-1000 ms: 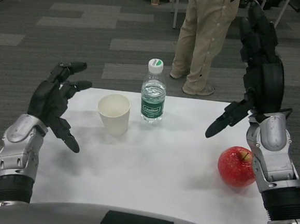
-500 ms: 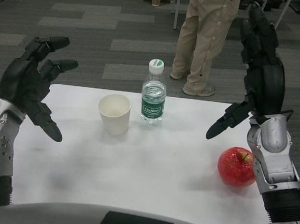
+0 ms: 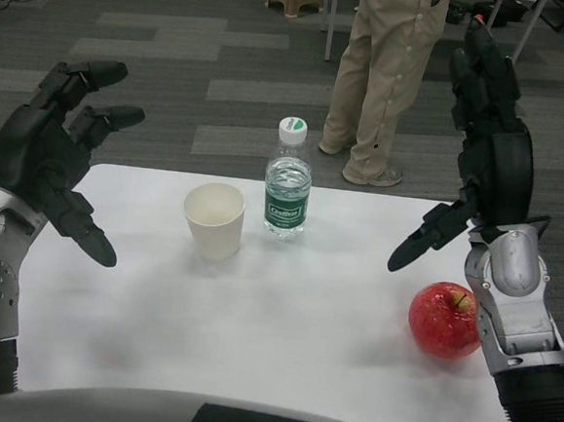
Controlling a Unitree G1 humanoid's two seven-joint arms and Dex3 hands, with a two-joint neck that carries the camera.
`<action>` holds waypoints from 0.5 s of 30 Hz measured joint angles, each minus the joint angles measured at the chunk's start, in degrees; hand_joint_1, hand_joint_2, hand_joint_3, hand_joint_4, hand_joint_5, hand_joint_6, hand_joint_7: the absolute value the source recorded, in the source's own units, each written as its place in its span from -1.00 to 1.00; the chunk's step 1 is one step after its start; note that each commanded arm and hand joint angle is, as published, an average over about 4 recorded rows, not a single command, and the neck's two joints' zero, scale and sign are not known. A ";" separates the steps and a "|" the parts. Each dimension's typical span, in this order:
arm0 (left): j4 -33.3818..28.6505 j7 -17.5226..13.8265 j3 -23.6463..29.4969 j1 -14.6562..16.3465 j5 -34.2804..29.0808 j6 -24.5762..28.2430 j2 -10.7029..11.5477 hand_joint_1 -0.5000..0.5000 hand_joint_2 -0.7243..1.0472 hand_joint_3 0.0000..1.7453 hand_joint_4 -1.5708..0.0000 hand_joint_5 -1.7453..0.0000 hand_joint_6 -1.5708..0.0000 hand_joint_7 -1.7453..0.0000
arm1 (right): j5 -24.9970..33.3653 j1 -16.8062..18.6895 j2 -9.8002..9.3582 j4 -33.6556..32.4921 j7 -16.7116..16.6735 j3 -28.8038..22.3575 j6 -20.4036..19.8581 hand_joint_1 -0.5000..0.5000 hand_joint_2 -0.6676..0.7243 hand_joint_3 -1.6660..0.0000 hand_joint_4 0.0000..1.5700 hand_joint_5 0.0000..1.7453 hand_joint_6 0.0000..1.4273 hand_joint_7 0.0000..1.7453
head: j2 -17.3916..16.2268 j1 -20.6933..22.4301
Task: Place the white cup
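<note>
White tapered paper cup [image 3: 213, 219] stands upright on your matte white table [image 3: 282, 328], beside clear ribbed plastic bottle [image 3: 287, 178].
Left hand [image 3: 50, 159], right hand [image 3: 482, 149]: both spread, empty; grey carpet floor [image 3: 206, 58].

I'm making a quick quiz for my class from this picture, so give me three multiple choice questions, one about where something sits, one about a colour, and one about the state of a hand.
1. Where does the white cup stand?
A. Just left of the water bottle in the picture
B. Beside the apple
C. In the left hand

2. What colour is the water bottle's label?
A. Red
B. Green
C. Yellow

3. How is the left hand?
A. Gripping the cup
B. Resting on the apple
C. Raised with fingers apart, holding nothing

Answers:
1. A: the cup stands upright on the table next to the bottle, far from the apple.
2. B: a green band wraps the bottle's middle.
3. C: the hand hangs above the table's left edge, apart from the cup.
</note>
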 measured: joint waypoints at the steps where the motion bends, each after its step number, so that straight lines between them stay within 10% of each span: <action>1: 0.00 0.00 -0.02 0.00 -0.19 0.01 -0.02 -1.00 -0.75 -0.90 1.00 -0.41 1.00 -0.12 | 0.00 0.00 0.00 0.02 0.00 0.00 0.00 -0.25 1.00 1.00 -1.00 -1.00 -1.00 -0.92 | 0.06 0.12; 15: -0.04 0.01 -0.22 -1.10 -0.45 0.12 -1.31 -1.00 -0.80 -0.90 1.00 -0.29 1.00 -0.10 | 0.00 -0.14 -0.01 2.56 0.00 0.28 0.00 -0.25 1.00 1.00 -1.00 -1.00 -1.00 -0.92 | 1.31 2.43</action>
